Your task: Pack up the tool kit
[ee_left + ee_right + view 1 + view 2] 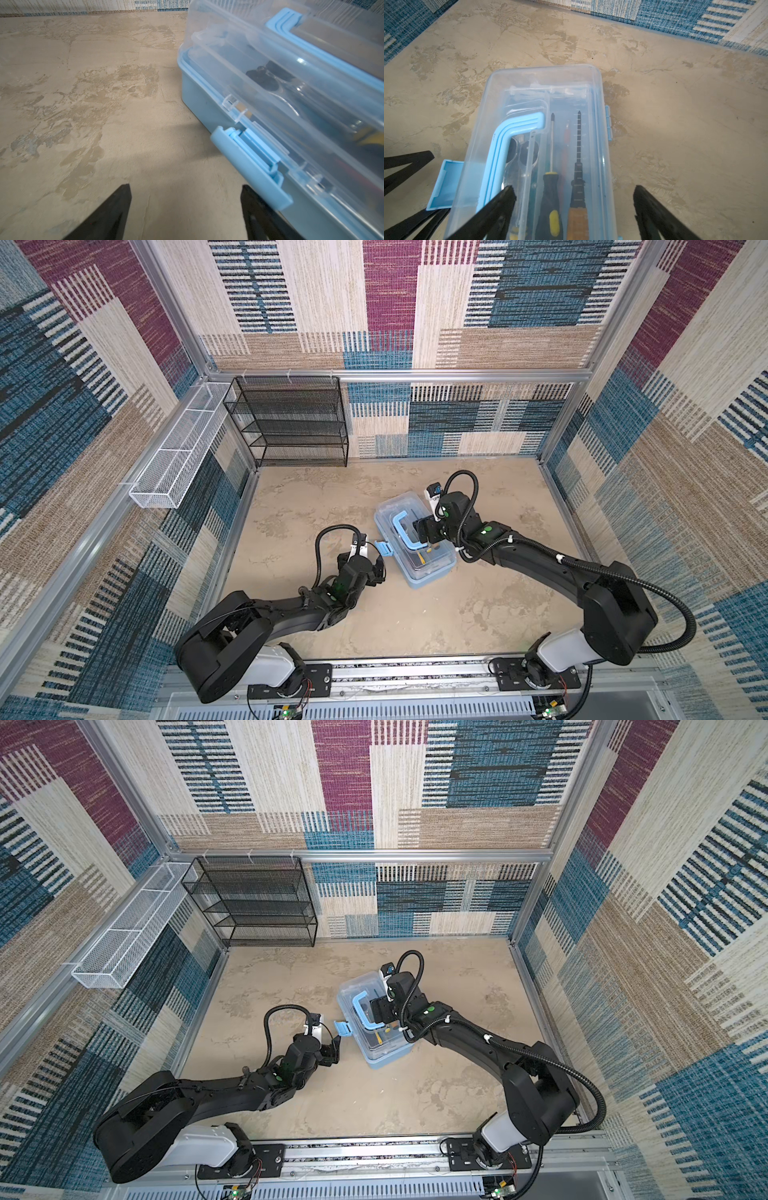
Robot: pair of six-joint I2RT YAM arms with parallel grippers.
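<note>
The tool kit's light-blue toolbox (432,576) (388,1058) stands mid-table with its clear lid down. Its blue handle (402,531) (504,141) lies flat on the lid, and its latch (384,549) (249,166) sticks out, flipped open. Through the lid I see a black-and-yellow screwdriver (550,197) and other tools. My left gripper (376,568) (186,185) is open beside the latch, with one finger (255,212) just under the flap. My right gripper (419,531) (573,187) hangs open over the lid, holding nothing.
A black mesh shelf rack (291,423) stands against the back wall at the left. A long white mesh basket (178,448) hangs on the left wall. Carpeted walls and aluminium rails close in the tan table (415,622).
</note>
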